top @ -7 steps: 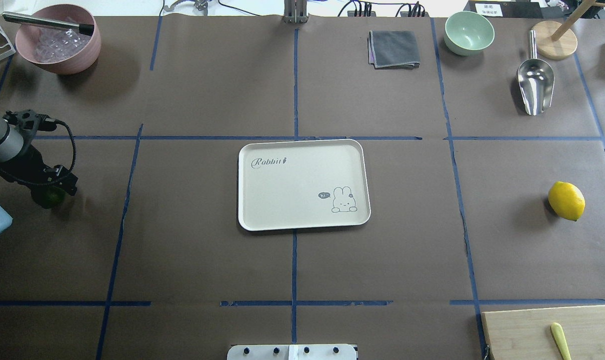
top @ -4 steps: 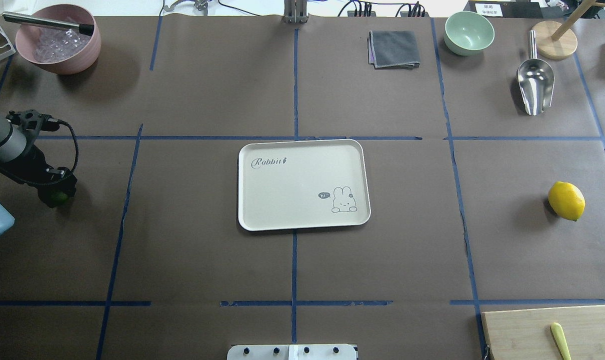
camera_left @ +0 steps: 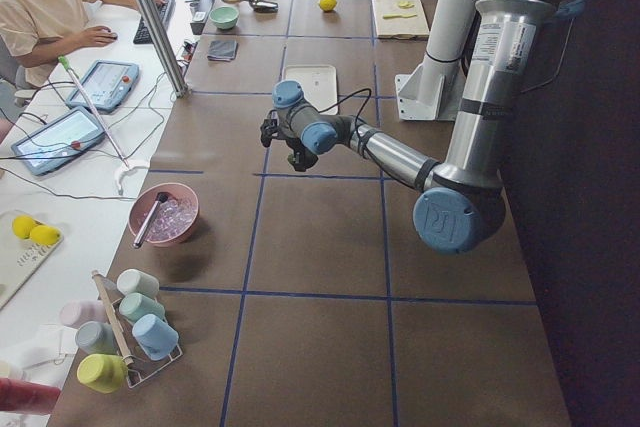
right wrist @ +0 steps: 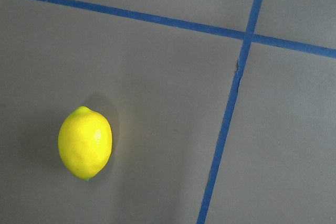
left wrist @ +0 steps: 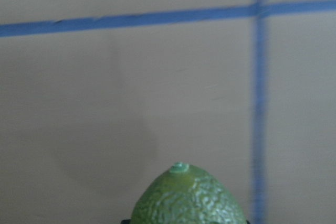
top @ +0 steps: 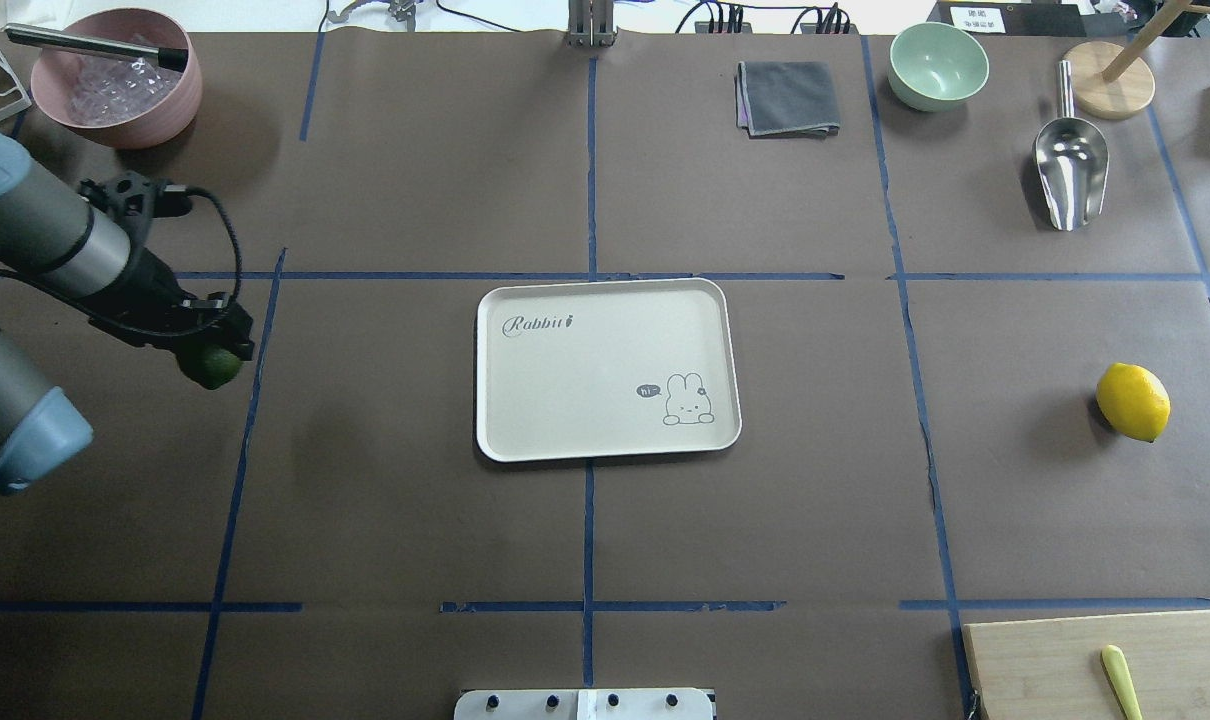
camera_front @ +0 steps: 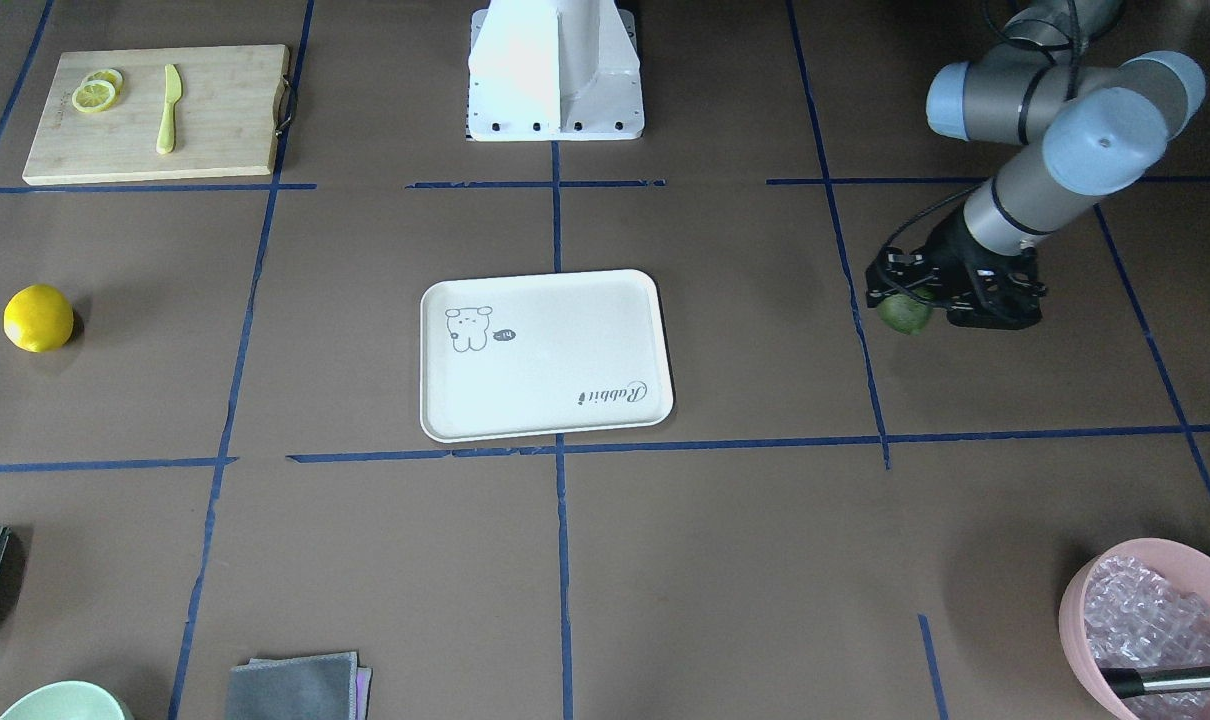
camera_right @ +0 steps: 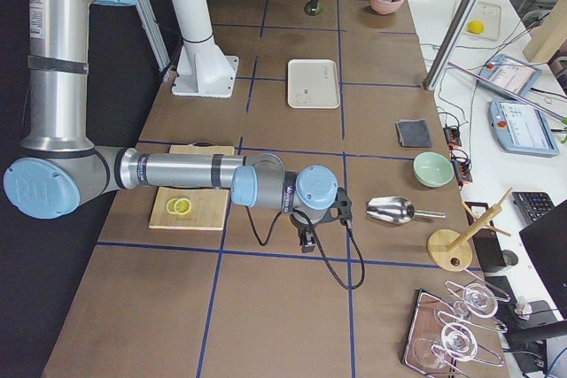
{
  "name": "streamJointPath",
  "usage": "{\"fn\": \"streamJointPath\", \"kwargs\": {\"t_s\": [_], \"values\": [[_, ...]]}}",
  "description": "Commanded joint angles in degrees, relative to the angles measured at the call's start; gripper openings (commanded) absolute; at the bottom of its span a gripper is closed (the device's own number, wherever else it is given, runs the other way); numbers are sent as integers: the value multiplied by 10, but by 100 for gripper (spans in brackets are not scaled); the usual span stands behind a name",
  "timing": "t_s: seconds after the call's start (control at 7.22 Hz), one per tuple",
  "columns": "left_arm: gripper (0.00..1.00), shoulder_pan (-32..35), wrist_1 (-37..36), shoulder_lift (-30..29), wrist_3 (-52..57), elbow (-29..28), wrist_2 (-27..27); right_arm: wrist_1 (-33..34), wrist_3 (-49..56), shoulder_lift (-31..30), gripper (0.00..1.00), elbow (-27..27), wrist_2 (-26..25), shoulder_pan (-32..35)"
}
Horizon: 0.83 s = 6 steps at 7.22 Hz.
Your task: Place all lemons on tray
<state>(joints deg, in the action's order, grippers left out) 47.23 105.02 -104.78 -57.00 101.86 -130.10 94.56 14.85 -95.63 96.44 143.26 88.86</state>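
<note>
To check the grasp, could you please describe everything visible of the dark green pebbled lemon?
The dark green, pebbly-skinned oval lemon, with a small nub on its pointed tip, looks whole. The left gripper is shut on it, hiding its rear part. It seems lifted off the brown table, on the robot's left of the white rectangular tray, not touching it.

The tray point(top: 605, 440) bears the only legible print. The script word "Rabbit" point(top: 537, 323) stands in the corner on the side nearer the left end effector point(top: 215, 365), well apart from it. A small dark speech bubble point(top: 648, 391) reading "hi" sits beside the bunny drawing point(top: 687, 400) in the diagonally opposite corner, farther from that end effector. In the front-facing view both appear upside down. A white label point(top: 975, 17) at the tabletop's far edge, far across from the end effector, carries lines too small to read.
</note>
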Motion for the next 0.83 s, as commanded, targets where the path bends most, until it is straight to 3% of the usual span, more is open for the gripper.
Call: {"fn": "streamJointPath", "kwargs": {"t_s": [0.0, 0.28, 0.69], "values": [[0, -115, -3, -139, -187, -39, 61, 0, 1, 0, 100, 0, 0, -2], [0, -154, -3, -294, -252, -182, 119, 0, 1, 0, 100, -1, -1, -3], [6, -156, -1, -308, -247, -220, 147, 0, 1, 0, 100, 0, 0, -3]]}}
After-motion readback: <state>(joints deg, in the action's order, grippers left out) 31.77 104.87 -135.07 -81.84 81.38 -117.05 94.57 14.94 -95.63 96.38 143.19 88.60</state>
